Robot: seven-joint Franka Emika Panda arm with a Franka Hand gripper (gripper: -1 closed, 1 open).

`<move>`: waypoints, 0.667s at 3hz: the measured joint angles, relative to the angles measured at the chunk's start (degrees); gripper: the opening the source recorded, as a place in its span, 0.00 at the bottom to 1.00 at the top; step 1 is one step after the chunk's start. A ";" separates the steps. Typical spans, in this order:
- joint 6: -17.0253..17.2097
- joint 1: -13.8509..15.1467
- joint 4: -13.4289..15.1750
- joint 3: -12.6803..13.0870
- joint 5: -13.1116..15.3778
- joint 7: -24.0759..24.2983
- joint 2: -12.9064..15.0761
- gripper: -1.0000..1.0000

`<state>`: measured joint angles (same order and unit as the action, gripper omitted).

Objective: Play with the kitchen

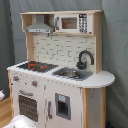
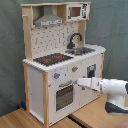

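Note:
The kitchen (image 1: 64,89) is a tall white and light-wood toy with a black-red hob (image 1: 34,65), a black faucet (image 1: 85,57), a sink (image 1: 72,74) and a grey hood (image 1: 40,26). In the second exterior view its front shows two knobs (image 2: 56,76) above the windowed oven door (image 2: 63,97). My gripper (image 2: 77,83) reaches in from the second exterior view's right. Its tip is at the oven door's handle (image 2: 65,84), just under the right knob (image 2: 74,70). Whether it touches the handle is unclear. In the first exterior view only a white part of the arm (image 1: 18,122) shows at the bottom left.
The kitchen stands on a wooden tabletop (image 2: 30,120) in front of a grey curtain (image 2: 112,25). A toy microwave (image 1: 70,22) sits on the top shelf. The white arm body (image 2: 116,90) fills the space right of the oven.

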<state>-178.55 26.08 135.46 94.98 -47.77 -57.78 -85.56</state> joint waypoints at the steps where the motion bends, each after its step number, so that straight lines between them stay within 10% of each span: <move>1: 0.11 -1.29 -0.62 -0.37 2.06 -6.09 -0.41 1.00; 2: 0.04 -3.13 -0.59 -0.49 3.73 -12.03 -0.52 1.00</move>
<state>-178.51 22.96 134.87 94.49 -44.04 -69.81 -86.08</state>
